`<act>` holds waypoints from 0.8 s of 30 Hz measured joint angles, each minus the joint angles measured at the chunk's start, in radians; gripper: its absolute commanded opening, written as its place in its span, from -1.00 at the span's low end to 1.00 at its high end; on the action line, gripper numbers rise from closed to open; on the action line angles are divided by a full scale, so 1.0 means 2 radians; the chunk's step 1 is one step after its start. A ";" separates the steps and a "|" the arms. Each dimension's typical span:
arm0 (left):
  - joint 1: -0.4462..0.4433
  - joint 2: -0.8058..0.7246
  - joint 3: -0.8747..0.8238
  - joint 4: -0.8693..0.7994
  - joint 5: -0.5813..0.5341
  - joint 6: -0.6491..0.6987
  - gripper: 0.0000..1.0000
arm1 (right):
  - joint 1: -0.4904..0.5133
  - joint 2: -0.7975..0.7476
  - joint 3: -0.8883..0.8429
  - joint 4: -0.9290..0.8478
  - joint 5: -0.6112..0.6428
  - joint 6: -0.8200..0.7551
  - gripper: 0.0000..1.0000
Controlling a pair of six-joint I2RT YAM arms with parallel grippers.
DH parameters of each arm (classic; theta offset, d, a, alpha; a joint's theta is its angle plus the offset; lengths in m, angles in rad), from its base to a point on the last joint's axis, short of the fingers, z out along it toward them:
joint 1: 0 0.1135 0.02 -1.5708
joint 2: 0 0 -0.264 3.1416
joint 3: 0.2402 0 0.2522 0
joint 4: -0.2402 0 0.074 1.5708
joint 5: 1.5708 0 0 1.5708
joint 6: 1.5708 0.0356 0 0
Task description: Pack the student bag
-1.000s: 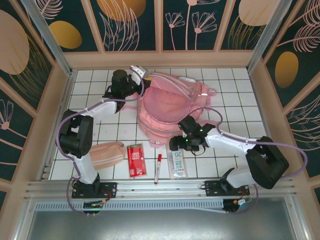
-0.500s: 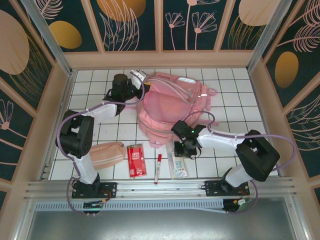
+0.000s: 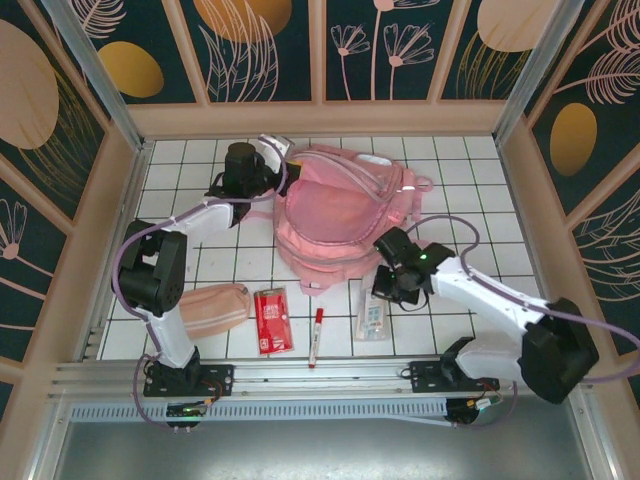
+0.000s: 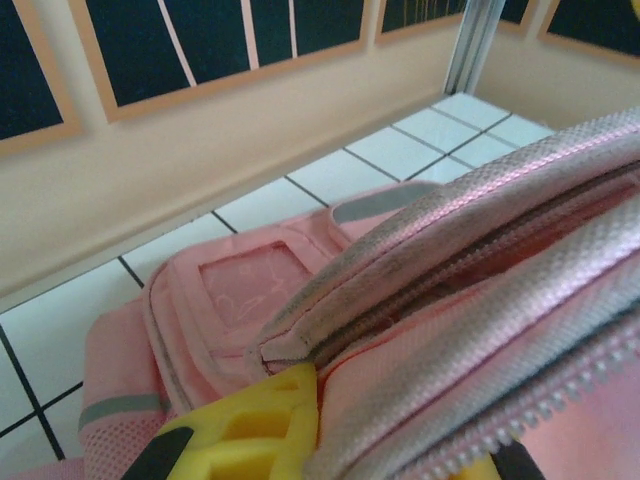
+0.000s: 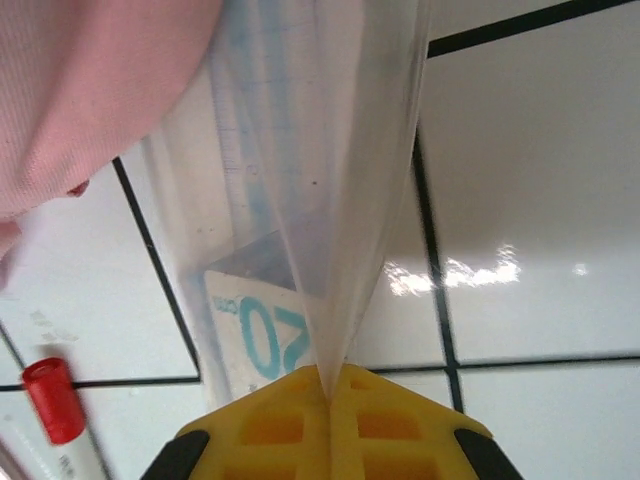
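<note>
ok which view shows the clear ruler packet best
Right wrist: the clear packet is close up, pinched in the shut right gripper, its 20 label readable. Top external shows it small, by the student bag's near edge. Left wrist faces the bag's zipper.

The left arm reaches far forward with a bent elbow, its hand (image 3: 278, 156) pinched shut on the zipper rim of the student bag (image 4: 480, 230). The right arm folds elbow-out to the right, forearm angled inward. Its hand (image 5: 330, 385) is closed, 2 fingers clamping a clear ruler pack (image 5: 300, 150).
</note>
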 measured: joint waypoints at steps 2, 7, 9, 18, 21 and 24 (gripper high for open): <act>0.001 0.001 0.012 -0.002 0.006 -0.017 -1.00 | -0.012 -0.014 0.042 -0.023 -0.027 -0.001 -1.00; 0.002 0.002 0.017 0.005 0.016 -0.050 -1.00 | -0.027 0.001 0.146 -0.030 -0.102 -0.008 -1.00; 0.003 0.007 0.023 0.005 0.019 -0.058 -1.00 | -0.029 0.014 0.172 -0.029 -0.133 -0.007 -1.00; 0.005 0.011 0.032 0.006 0.023 -0.079 -1.00 | -0.047 0.096 0.258 0.008 -0.217 0.017 -1.00; 0.005 0.011 0.032 0.004 0.022 -0.079 -1.00 | -0.048 0.098 0.258 0.036 -0.231 0.045 -1.00; 0.005 0.011 0.032 0.002 0.020 -0.079 -1.00 | -0.047 0.092 0.258 0.053 -0.248 0.066 -1.00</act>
